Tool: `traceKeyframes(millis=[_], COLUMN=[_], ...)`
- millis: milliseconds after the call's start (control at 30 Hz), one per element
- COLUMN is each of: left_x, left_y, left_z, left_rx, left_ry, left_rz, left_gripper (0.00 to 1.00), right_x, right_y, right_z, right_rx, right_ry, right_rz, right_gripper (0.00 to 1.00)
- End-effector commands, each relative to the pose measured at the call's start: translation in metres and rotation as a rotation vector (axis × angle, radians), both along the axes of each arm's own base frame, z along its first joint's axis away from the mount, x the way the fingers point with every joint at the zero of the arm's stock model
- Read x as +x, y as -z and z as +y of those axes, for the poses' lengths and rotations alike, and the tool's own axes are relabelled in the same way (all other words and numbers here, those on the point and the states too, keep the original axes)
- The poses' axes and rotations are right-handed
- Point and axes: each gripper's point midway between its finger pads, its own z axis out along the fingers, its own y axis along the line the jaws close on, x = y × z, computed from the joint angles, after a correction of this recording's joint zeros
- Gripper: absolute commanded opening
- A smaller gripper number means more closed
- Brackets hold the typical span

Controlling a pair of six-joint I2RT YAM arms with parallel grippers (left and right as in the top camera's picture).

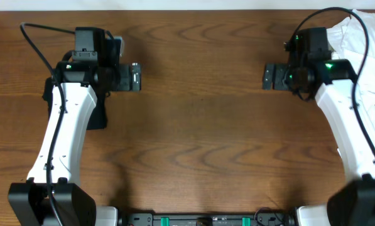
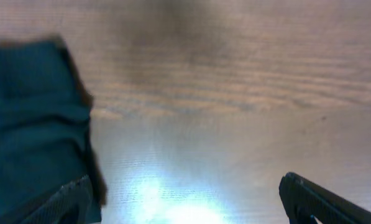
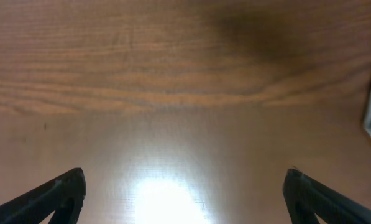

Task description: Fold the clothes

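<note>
Black T-shirt (image 2: 36,124) sits compact at 9 o'clock, left gripper (image 1: 135,76) and right gripper (image 1: 267,76) both wide open, empty; I'd drag it centre and flatten before folding.

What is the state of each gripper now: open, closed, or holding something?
Left gripper: open, fingers wide apart, holding nothing.
Right gripper: open, fingers wide apart, holding nothing.
</note>
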Motion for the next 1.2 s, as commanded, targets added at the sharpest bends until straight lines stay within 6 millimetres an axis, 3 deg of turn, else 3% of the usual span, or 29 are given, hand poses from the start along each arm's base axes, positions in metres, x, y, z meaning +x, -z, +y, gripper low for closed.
traceKeyframes(millis=[0,200,367,600,767,1000,1167], left_x=[-0.006,-0.027,-0.062,-0.11,-0.132,-0.14,-0.139], left_y=[-0.016,-0.053,-0.081,-0.068,-0.052,-0.04,-0.04], left_z=[-0.003,-0.007,-0.009,-0.008,-0.007,-0.007,-0.007], left_rx=[-0.023,-0.04,-0.047,-0.082,-0.08,-0.077,-0.077], left_ry=[0.01,0.029,0.037,0.003,0.001,0.0,-0.001], left_rz=[-0.028,-0.128,-0.3,-0.418,-0.363,-0.297,-0.294], left_gripper=[0.98,0.98,0.98,0.98,0.98,0.98,0.98], right_x=[-0.011,-0.046,-0.084,-0.135,-0.159,-0.197,-0.215], right_y=[-0.031,-0.08,-0.095,-0.076,-0.05,-0.009,0.005], right_z=[-0.013,-0.028,-0.028,-0.032,-0.035,-0.038,-0.04], right_rx=[-0.041,-0.074,-0.041,0.006,0.013,-0.025,-0.041], right_ry=[0.022,0.1,0.109,0.139,0.158,0.152,0.149], right_rz=[-0.073,-0.202,-0.358,-0.52,-0.471,-0.247,-0.156], right_gripper=[0.99,0.99,0.99,0.99,0.99,0.99,0.99])
